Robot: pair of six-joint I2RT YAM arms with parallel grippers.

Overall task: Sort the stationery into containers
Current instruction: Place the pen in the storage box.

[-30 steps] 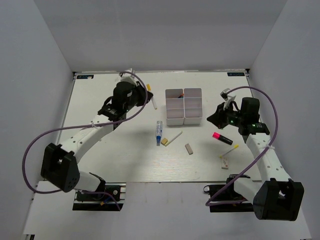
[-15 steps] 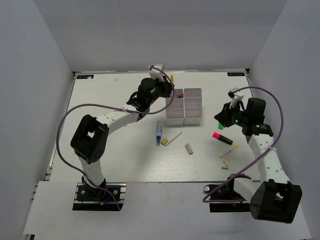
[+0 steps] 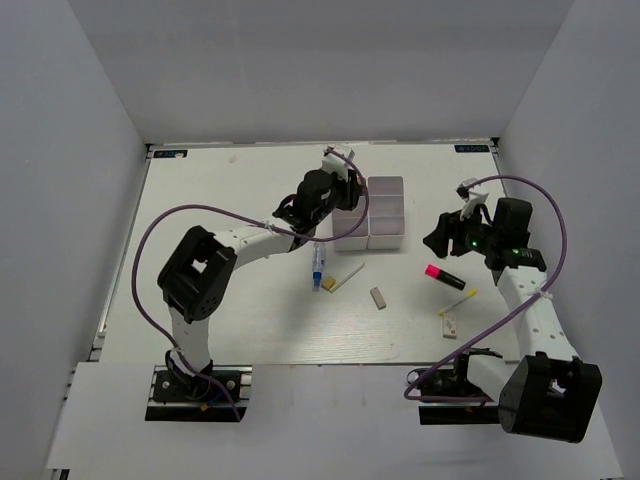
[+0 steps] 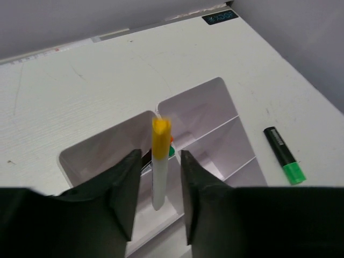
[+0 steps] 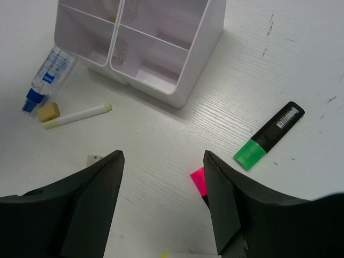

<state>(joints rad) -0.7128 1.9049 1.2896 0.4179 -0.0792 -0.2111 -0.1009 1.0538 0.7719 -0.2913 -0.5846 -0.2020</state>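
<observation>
My left gripper (image 3: 345,186) (image 4: 160,155) hangs over the left column of the white organiser tray (image 3: 385,238) (image 4: 215,107). Its jaws are open, with a gap on each side of a white stick with a yellow tip (image 4: 159,161) that stands upright between them over a compartment. My right gripper (image 3: 441,238) (image 5: 163,156) is open and empty above the table. A pink highlighter (image 3: 443,274) (image 5: 199,181) lies just under its right finger. A green marker (image 5: 269,134) (image 4: 284,156) lies on the table to the right of the tray.
In front of the tray lie a blue-white tube (image 3: 318,262) (image 5: 48,78), a tan eraser (image 3: 328,284) (image 5: 47,112), a white stick (image 3: 345,276) (image 5: 75,116) and a grey eraser (image 3: 378,297). A yellow-tipped stick (image 3: 458,302) and a small eraser (image 3: 450,326) lie near the right arm.
The left arm has swung from the back left to over the tray with the yellow-tipped stick, and its jaws have parted. The right gripper has opened.
</observation>
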